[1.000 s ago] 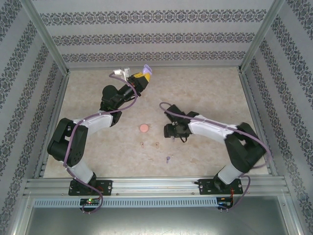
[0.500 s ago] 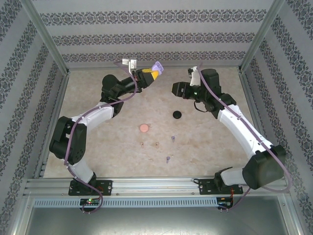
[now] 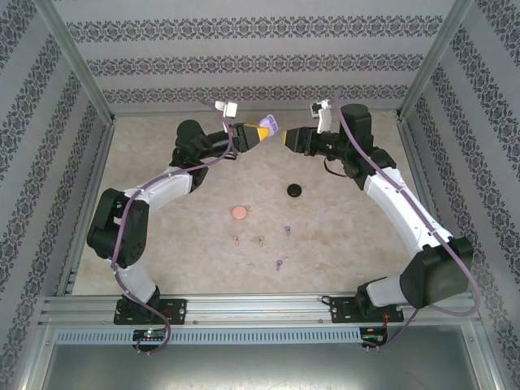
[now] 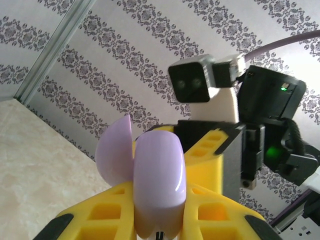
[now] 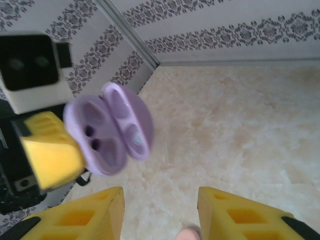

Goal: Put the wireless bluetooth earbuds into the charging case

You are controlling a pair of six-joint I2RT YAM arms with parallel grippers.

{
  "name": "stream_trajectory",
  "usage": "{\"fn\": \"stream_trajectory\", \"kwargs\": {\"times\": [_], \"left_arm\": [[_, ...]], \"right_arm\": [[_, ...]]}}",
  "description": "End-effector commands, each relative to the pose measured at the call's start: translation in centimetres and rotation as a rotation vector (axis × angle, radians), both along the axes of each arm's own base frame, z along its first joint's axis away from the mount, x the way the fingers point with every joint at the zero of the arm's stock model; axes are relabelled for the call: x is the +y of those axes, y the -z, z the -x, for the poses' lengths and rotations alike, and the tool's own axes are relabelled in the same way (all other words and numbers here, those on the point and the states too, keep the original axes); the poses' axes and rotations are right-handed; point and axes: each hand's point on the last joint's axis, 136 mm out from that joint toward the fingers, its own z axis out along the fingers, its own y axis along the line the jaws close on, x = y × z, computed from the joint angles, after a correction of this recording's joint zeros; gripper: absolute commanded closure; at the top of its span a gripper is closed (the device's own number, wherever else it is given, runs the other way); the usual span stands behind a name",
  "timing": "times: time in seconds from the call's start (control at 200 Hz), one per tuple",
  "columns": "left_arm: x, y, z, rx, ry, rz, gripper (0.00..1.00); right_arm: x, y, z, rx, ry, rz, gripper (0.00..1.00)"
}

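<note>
The step in hand looks like passing the case from the left claw to the right claw. The left claw (image 3: 254,133) is clamped on the light purple round plastic charging case (image 5: 102,135) and holds it in the air above the far part of the mottled beige bench (image 3: 349,236). The case's lid is swung open and its two dark sockets face the right claw (image 5: 160,196). That claw hovers just beside the case, its yellow fingers standing partly apart with bare bench showing between them. A small pinkish blur sits at the frame edge between them, and I cannot tell what it is. No earbud is in the case. The two tiny light purple stemmed earbuds (image 3: 288,230) lie on the bench well nearer the arm bases than the case, and a pinkish-tan pair (image 3: 236,240) lies just left of them. Next, I judge, the right claw must move in and close on the case, and then the left claw must let go.
</note>
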Motion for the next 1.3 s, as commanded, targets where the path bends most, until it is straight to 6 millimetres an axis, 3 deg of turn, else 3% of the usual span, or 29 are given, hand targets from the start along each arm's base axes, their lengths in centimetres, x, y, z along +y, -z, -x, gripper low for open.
{"fn": "stream_trajectory", "kwargs": {"times": [0.0,1.294], "left_arm": [[-0.8,-0.9,0.5,-0.01,0.042,0.004,1.0],[-3.0,-0.5,1.5,-0.009,0.109,-0.015,1.0]], "right_arm": [[0.3,-2.3,-0.5,-0.067,-0.026,-0.034,0.57],[0.9,-0.6,-2.9,0.004,-0.037,-0.063,0.74]]}}
